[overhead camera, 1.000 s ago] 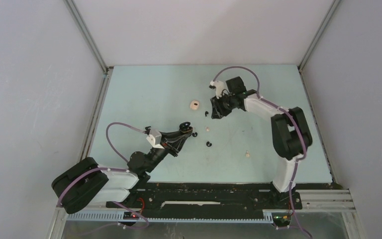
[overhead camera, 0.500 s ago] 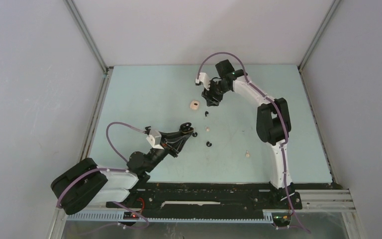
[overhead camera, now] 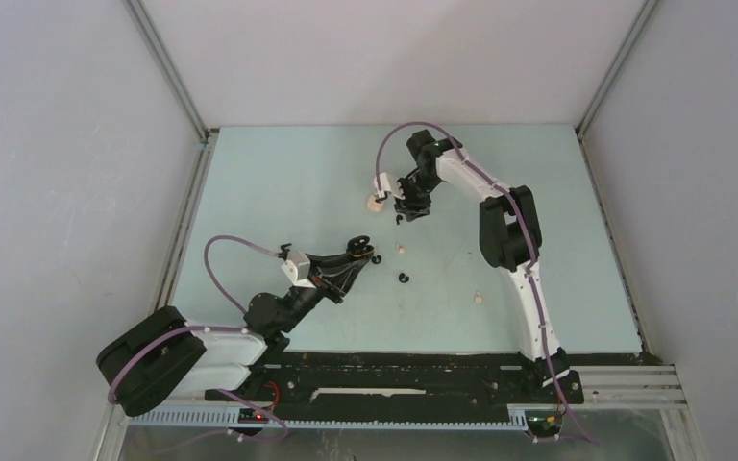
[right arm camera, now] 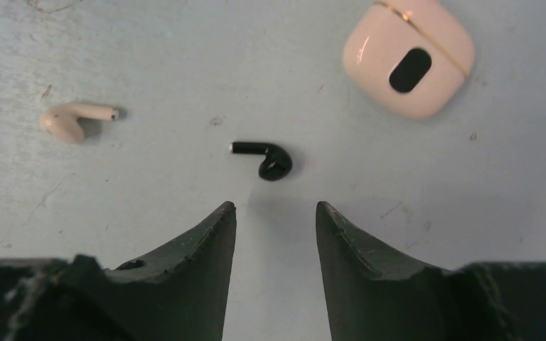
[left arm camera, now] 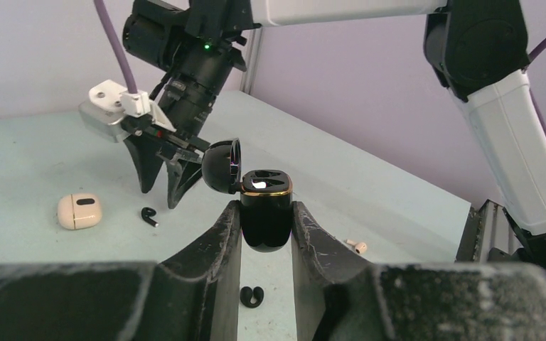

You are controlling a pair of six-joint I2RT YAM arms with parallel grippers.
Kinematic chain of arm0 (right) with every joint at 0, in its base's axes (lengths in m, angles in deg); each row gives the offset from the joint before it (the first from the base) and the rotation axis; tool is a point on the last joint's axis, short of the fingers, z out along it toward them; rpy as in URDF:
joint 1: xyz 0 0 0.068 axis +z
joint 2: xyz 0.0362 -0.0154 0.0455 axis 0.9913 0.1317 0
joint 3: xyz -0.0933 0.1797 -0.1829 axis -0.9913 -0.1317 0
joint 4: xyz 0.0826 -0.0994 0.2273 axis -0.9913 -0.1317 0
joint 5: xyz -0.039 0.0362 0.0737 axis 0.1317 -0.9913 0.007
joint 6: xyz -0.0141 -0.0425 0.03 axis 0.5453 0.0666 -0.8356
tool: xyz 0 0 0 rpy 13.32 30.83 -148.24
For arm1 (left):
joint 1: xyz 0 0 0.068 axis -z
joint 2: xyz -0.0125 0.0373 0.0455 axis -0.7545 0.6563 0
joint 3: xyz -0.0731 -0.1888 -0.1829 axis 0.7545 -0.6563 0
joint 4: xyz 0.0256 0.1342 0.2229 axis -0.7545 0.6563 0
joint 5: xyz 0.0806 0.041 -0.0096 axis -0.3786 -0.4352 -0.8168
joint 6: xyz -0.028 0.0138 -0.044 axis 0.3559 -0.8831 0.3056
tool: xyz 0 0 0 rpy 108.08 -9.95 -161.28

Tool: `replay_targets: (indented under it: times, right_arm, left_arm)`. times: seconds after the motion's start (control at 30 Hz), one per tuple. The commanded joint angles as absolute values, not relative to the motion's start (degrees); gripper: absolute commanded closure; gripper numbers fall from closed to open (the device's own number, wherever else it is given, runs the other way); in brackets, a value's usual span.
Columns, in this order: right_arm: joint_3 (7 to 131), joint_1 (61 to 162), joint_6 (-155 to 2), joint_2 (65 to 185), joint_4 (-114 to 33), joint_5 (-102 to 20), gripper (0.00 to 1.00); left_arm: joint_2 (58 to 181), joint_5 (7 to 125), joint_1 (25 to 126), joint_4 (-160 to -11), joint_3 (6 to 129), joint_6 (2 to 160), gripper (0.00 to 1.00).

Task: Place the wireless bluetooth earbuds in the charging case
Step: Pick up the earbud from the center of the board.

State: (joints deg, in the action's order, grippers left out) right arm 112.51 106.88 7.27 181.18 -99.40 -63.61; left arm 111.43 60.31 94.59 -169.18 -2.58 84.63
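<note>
**A:** Which piece is the right gripper lined up on?

**B:** The black earbud. It lies flat on the table, in the far half, about midway between the left and right edges. It sits just beyond the fingertips, straight ahead of the gap, touching neither finger.

**A:** And the fingers themselves?

**B:** Spread, with nothing between them.

**A:** How does the bud lie?

**B:** Its stem points toward one finger and its rounded head toward the other, so the long axis runs across the gap. I judge that closing as it stands would catch it end to end, not across the stem.

**A:** Anything crowding it?

**B:** A beige case lies farther on to one side and a beige earbud off to the other, both apart from it.

**A:** Where does it have to go?

**B:** The left gripper pinches the black charging case upright, with its lid swung open. That is closer to the near edge and well apart from the bud, so the right arm is plainly the nearer one.
</note>
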Motion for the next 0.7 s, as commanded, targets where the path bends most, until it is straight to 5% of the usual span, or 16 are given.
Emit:
replay_targets:
  times: [0.0,0.67]
  right_arm:
    - [120.1,107.93,11.51,184.27,-102.31,-63.02,0.52]
    - [123.74,111.44,15.42,189.53,-109.77,-57.48,0.65]
  left_arm:
    - [111.07,61.68,94.16,-171.63,-2.49,85.34,1.0]
    - [110.77,63.06,93.98,-171.56,-2.29,85.99,1.0]
